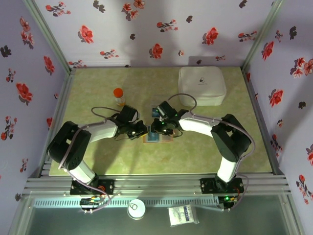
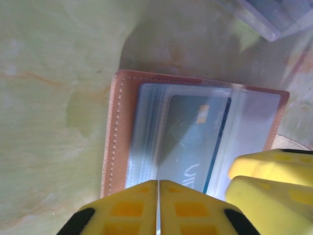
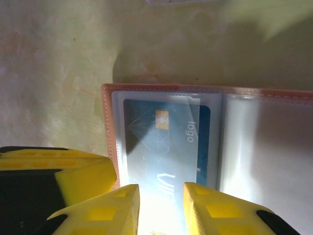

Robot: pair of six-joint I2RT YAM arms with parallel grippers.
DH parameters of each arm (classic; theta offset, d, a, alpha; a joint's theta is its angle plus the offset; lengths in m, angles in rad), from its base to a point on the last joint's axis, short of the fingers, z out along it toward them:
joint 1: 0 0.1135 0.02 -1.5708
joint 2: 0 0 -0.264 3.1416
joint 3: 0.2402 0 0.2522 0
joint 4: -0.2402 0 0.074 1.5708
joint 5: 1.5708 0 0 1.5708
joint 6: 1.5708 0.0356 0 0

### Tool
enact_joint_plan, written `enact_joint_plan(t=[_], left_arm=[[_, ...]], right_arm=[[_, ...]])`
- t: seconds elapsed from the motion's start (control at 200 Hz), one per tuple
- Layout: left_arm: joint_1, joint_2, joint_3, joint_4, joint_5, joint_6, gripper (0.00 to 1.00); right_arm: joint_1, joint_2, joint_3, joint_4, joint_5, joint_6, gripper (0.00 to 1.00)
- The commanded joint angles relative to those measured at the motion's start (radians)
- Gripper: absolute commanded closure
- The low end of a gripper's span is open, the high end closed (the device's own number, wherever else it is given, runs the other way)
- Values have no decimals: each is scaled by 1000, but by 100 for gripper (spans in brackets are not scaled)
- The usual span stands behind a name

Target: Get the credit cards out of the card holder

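Overhead; wrist close-ups sharing card holder (image 2: 112,139)

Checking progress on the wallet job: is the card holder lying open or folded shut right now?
Open. The card holder lies spread flat, both clear sleeve panels facing up, a blue chip card tucked inside one.

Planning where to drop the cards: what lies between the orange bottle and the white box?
Bare green tabletop; the top view shows that stretch between the orange bottle and the white box.
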Motion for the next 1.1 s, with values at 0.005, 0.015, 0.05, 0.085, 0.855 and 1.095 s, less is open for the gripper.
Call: enact_joint_plan(t=[0.005,0.015,0.05,0.085,0.855,1.095], left_arm=[[6,30,38,-35,-14,38,93],[6,32,40,-38,-14,38,93],[5,35,45,-43,-15,43,94],[6,37,47,-46,-17,45,94],[7,51,42,-54,-25,42,96],[7,44,48,-62,-24,43,97]], right_arm=[[-12,8,-3,9,-18,-16,71],[-12,10,-4,9,-19,-17,71],[-14,12,-2,8,-21,-17,71],[-16,12,-1,6,-21,-19,71],[-26,51,-7,-18,-1,-38,74],[-26,23,-4,-60,45,-58,74]])
